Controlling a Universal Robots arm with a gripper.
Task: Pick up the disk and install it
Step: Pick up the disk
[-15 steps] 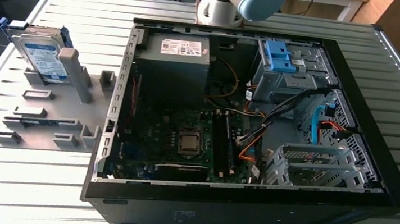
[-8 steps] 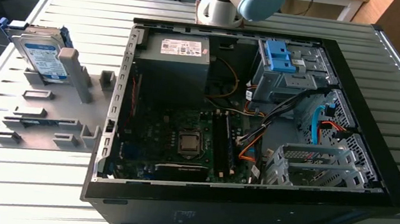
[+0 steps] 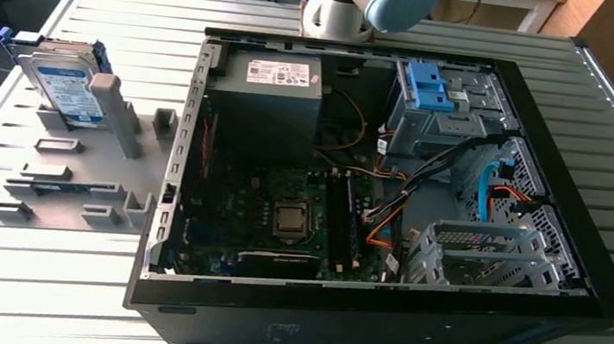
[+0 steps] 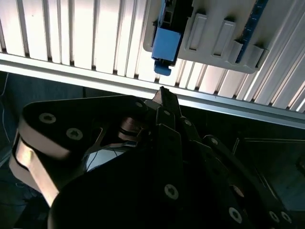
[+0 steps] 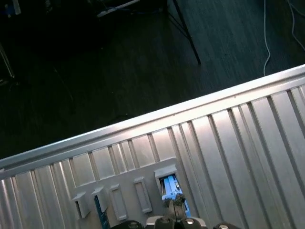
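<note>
While the disk [image 3: 62, 85] stands on edge in a grey holder [image 3: 71, 197] on the slatted metal table [image 3: 27, 288], at the exterior view's left, the open black computer case [image 3: 609, 289] lies just beside that holder and takes up the middle and the exterior view's right. The disk leans a little, its white-and-blue label facing outward and its blue carrier showing along the upper edge. In both wrist views the carrier's blue end shows sticking out of the holder's slots, with the disk [image 4: 166, 45] near the table's border and dark floor beyond it. The gripper [image 4: 162, 93] points toward that blue end in the second wrist view, with a small gap between the two, and it holds nothing. In the first wrist view the gripper [image 5: 174, 202] lines up over the disk [image 5: 170, 185], and whether they touch there cannot be told. Whether the gripper is open or closed cannot be told either, since it is seen edge-on. In the exterior view the arm [image 3: 356, 4] rises behind the case's far wall. Inside the case sit a grey power supply box [image 3: 267, 98], a green motherboard [image 3: 278, 221] and a blue latch piece [image 3: 427, 86] on a silver cage.
</note>
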